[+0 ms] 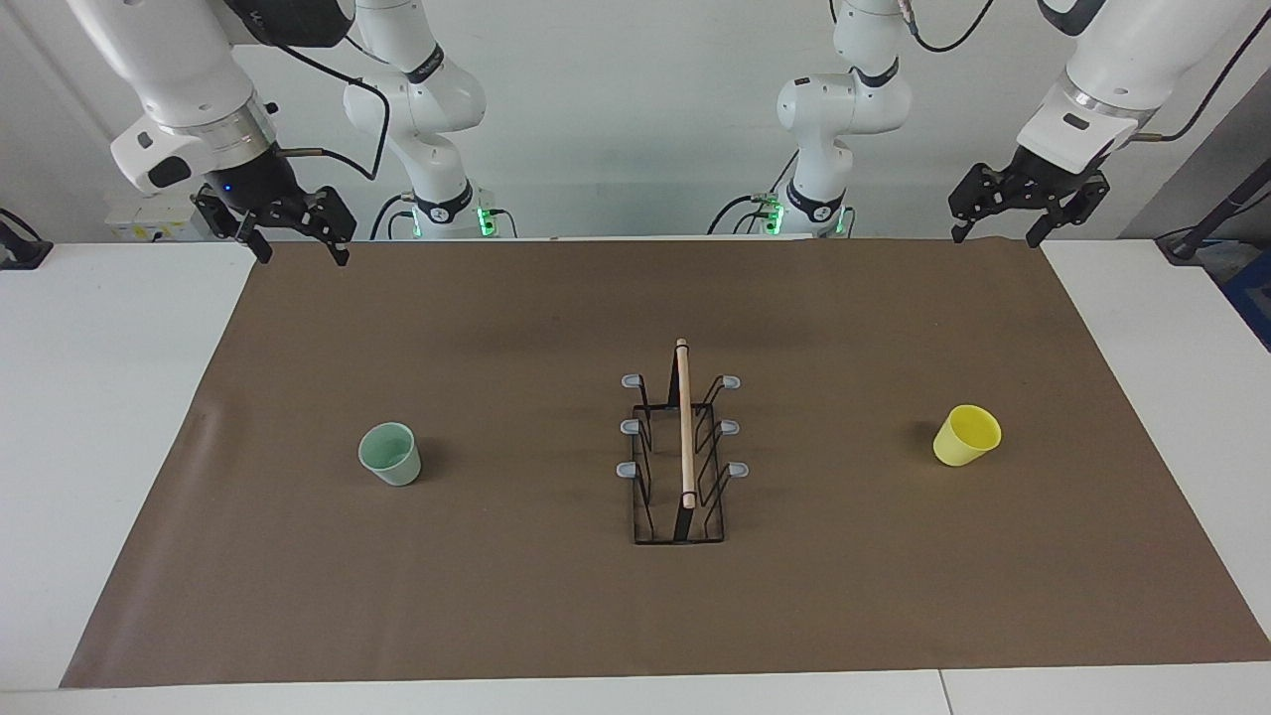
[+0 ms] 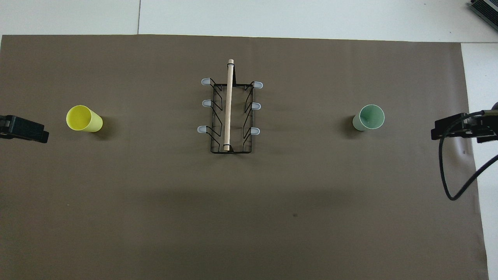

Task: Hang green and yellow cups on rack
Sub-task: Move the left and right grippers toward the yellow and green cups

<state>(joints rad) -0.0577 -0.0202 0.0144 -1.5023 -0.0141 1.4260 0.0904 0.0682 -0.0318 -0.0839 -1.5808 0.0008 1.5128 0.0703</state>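
Note:
The black wire rack (image 1: 681, 467) with a wooden rod (image 1: 684, 422) along its top stands mid-table, and all its grey-tipped prongs are bare. The pale green cup (image 1: 390, 454) stands upright, mouth up, beside the rack toward the right arm's end. The yellow cup (image 1: 966, 435) stands mouth up toward the left arm's end. My right gripper (image 1: 301, 250) is open and empty, raised high near the mat's right end in the overhead view. My left gripper (image 1: 995, 236) is open and empty, raised high near the mat's left end in that view. The overhead view shows the rack (image 2: 231, 112), green cup (image 2: 369, 117) and yellow cup (image 2: 84, 119).
A brown mat (image 1: 496, 596) covers most of the white table (image 1: 99, 447). A black cable (image 2: 453, 182) hangs from the right arm over the mat's end.

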